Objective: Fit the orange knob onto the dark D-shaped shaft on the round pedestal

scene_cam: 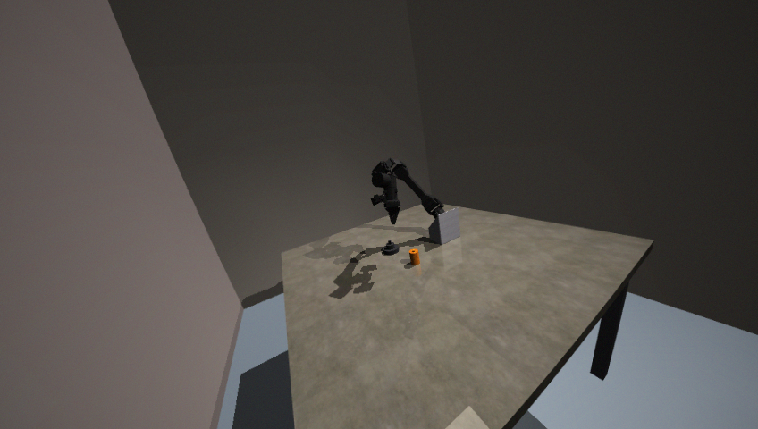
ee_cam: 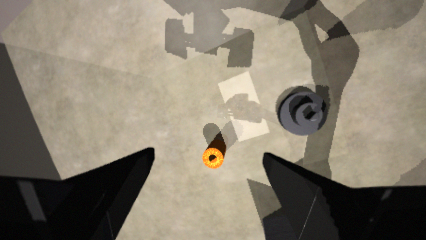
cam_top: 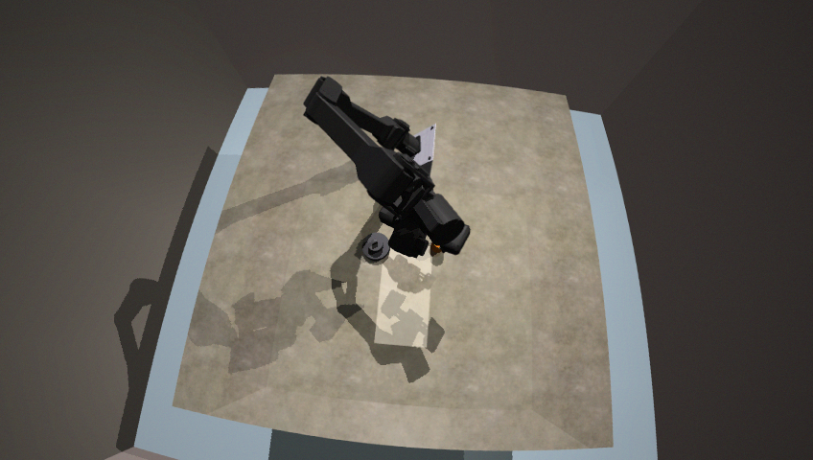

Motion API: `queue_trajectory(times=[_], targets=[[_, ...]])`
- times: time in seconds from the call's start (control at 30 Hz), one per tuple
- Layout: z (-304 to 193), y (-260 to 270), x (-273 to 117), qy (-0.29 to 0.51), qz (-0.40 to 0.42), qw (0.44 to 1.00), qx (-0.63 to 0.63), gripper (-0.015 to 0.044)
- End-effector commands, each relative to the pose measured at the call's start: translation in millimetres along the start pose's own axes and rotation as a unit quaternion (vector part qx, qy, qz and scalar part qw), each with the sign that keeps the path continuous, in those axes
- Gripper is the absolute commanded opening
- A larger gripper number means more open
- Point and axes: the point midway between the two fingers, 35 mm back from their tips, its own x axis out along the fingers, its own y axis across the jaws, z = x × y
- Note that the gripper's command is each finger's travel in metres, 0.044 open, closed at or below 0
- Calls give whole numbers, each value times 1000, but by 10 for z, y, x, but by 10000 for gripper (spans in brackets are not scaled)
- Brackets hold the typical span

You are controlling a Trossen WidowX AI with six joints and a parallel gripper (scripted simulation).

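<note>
The orange knob (cam_top: 435, 248) (scene_cam: 414, 257) (ee_cam: 218, 149) stands upright on the table, its hole facing up; in the top view the arm hides most of it. The dark round pedestal (cam_top: 375, 256) (scene_cam: 390, 250) (ee_cam: 291, 119) stands a short way from the knob, with its shaft sticking up from the middle; the shaft's flat side cannot be made out. My gripper (scene_cam: 393, 222) (ee_cam: 210, 155) is open and empty, pointing down high above the table. In the wrist view the knob appears between the two fingertips, well below them, and the pedestal lies to the upper right.
A pale rectangle (cam_top: 401, 335) (ee_cam: 256, 131) of reflected light shows on the table (cam_top: 513, 285) (scene_cam: 478, 298) beside the knob and pedestal. The arm's grey base block (cam_top: 427, 145) (scene_cam: 450, 227) stands behind them. Shadows of the arm fall across the table and the pedestal's surroundings.
</note>
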Motion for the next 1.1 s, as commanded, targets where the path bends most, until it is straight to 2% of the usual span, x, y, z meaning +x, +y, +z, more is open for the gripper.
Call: queue_trajectory(times=[0.0,0.1,0.3,0.43,1.07], targets=[[-512,60,487,57,-77,982,-162,440],[-728,38,676,84,-108,963,-230,440],[-691,81,727,84,-109,963,-232,440],[-737,-1,1036,84,-109,963,-232,440],[-773,-56,1286,84,-109,963,-232,440]])
